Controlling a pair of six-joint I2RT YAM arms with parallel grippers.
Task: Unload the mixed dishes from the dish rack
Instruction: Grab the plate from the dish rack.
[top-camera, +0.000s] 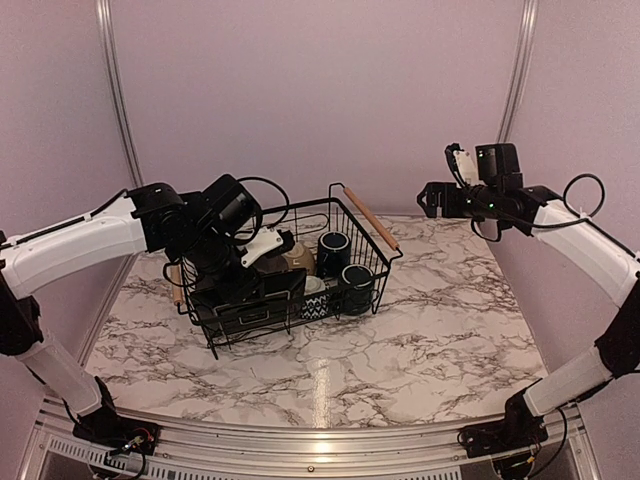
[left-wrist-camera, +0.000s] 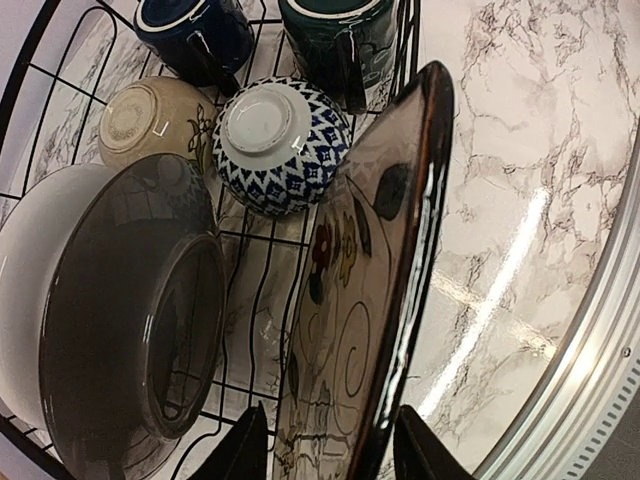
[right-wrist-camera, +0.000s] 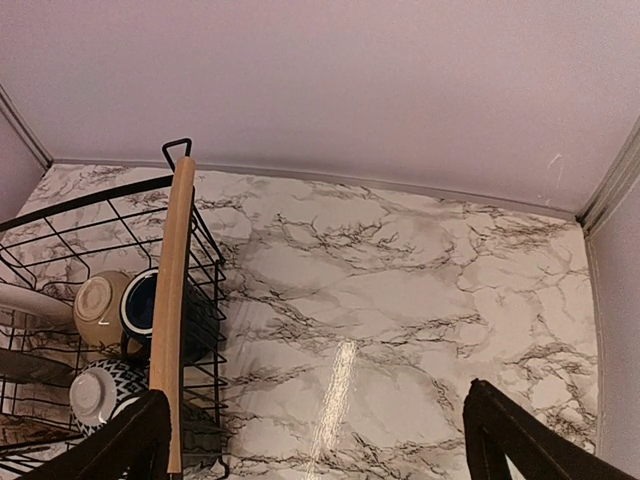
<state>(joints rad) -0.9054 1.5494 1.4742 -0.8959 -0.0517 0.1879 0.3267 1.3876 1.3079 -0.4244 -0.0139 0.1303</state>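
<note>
The dish rack, a black wire basket with wooden handles, stands left of centre on the marble table. My left gripper reaches into it and is closing on a floral plate that stands on edge, one finger on each face. Beside the plate lie a blue-and-white patterned bowl, a cream bowl, a dark glossy bowl and two dark mugs. My right gripper hangs open and empty, high above the table to the right of the rack.
Bare marble tabletop lies to the right of and in front of the rack. Purple walls enclose the back and sides. A metal rail runs along the near table edge.
</note>
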